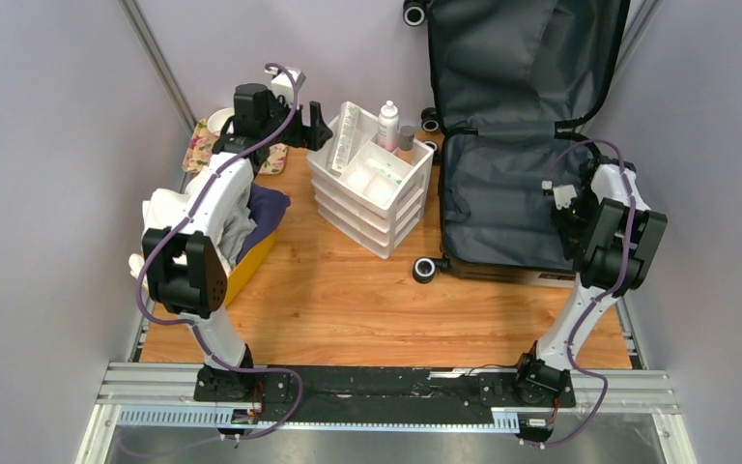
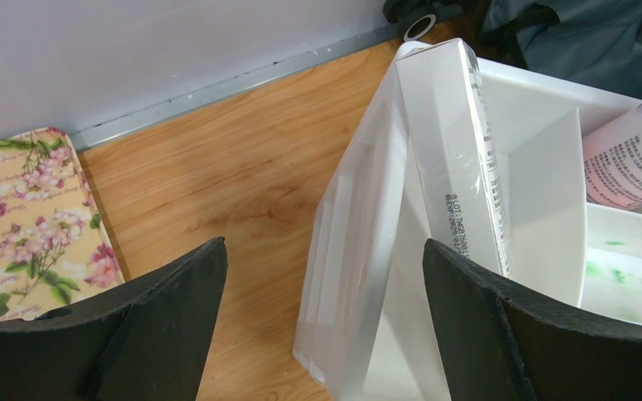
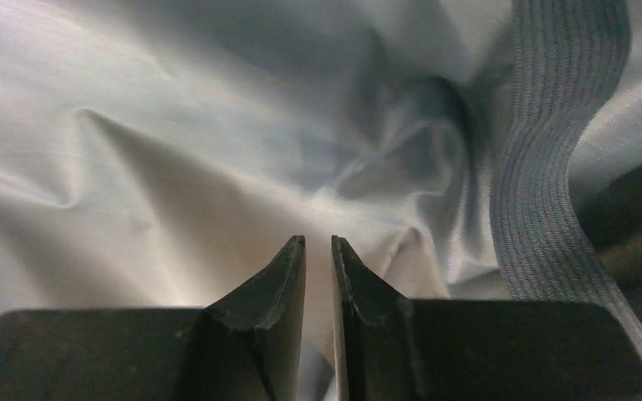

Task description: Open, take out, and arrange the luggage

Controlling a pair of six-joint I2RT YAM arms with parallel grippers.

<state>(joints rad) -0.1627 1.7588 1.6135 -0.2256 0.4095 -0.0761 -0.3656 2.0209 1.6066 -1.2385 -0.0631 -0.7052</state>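
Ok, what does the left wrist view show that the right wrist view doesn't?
Only left wrist: the open left gripper, the floral tray, the wooden table, the white drawer organizer holding a white box and a bottle. Only right wrist: the nearly shut right gripper and a ribbed strap. Both: the dark grey lining of the luggage.
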